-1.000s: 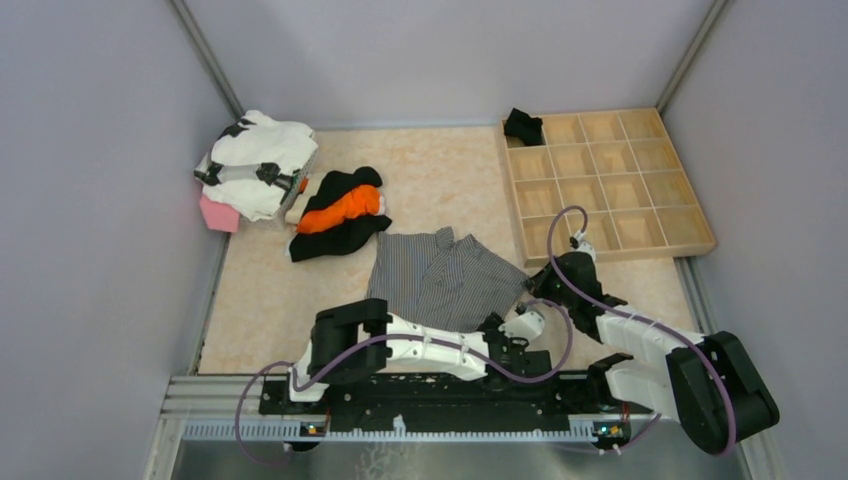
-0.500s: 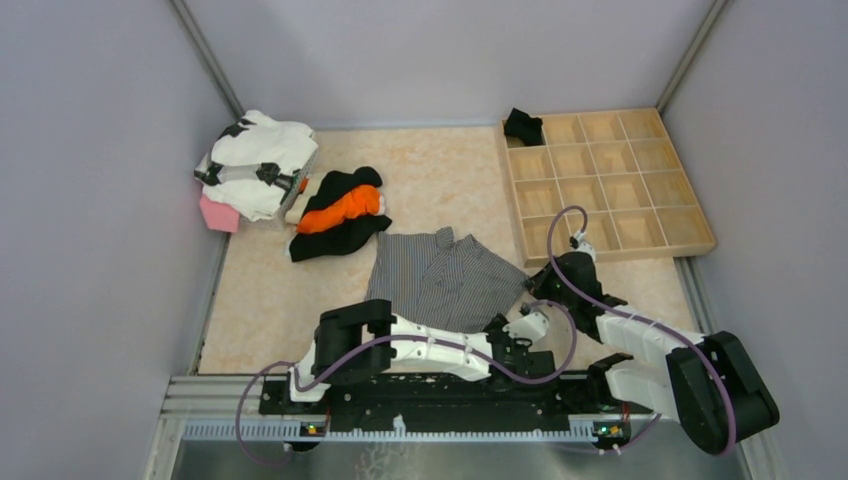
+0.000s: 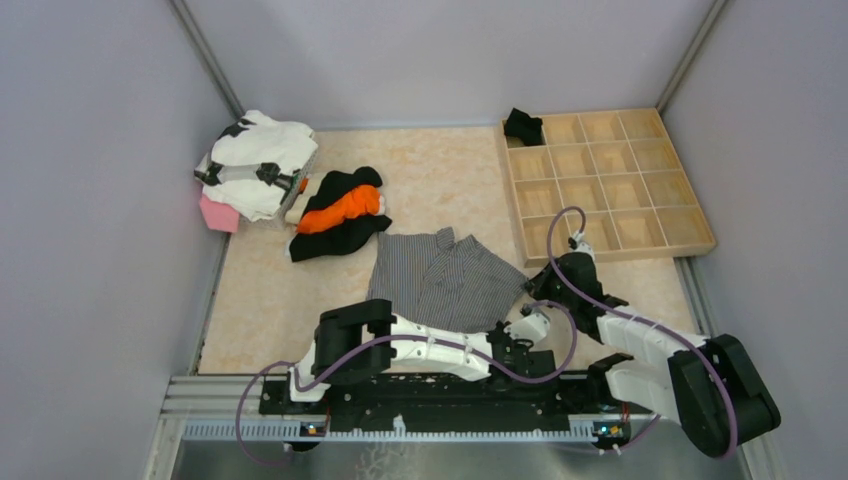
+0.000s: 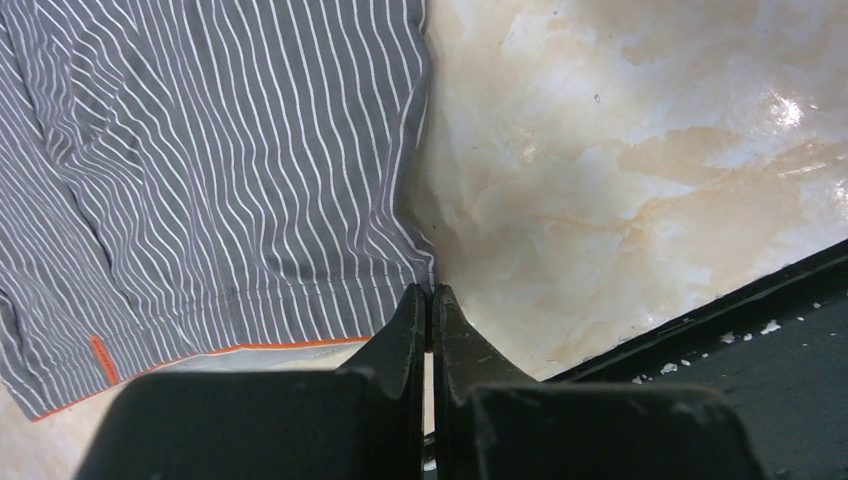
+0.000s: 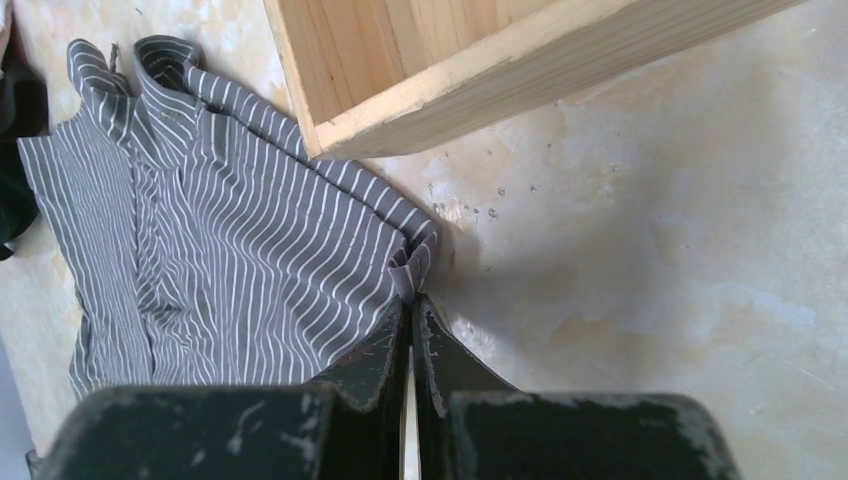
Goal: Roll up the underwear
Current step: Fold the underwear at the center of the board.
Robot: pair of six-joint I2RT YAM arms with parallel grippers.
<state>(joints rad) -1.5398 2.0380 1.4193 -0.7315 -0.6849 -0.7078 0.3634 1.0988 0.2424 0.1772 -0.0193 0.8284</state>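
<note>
The grey striped underwear [image 3: 440, 280] lies spread flat in the middle of the table. My left gripper [image 3: 498, 324] is shut on its near right corner, where the orange-edged hem [image 4: 250, 345] meets my left gripper's tips [image 4: 431, 292]. My right gripper [image 3: 531, 288] is shut on the far right corner, and a small fold of the striped underwear [image 5: 250, 240] bunches up at my right gripper's tips [image 5: 411, 300]. The black underwear [image 3: 522, 125] sits in the far left compartment of the wooden tray [image 3: 610, 252].
The tray's near corner [image 5: 420, 125] lies just beyond my right gripper. A black-and-orange garment [image 3: 340, 215], a white garment pile [image 3: 255, 160] and a pink block [image 3: 218, 215] lie at the back left. Grey walls enclose the table.
My left gripper has gone from open to shut on the near right corner of the striped underwear. The right arm has stayed put, holding its corner.
</note>
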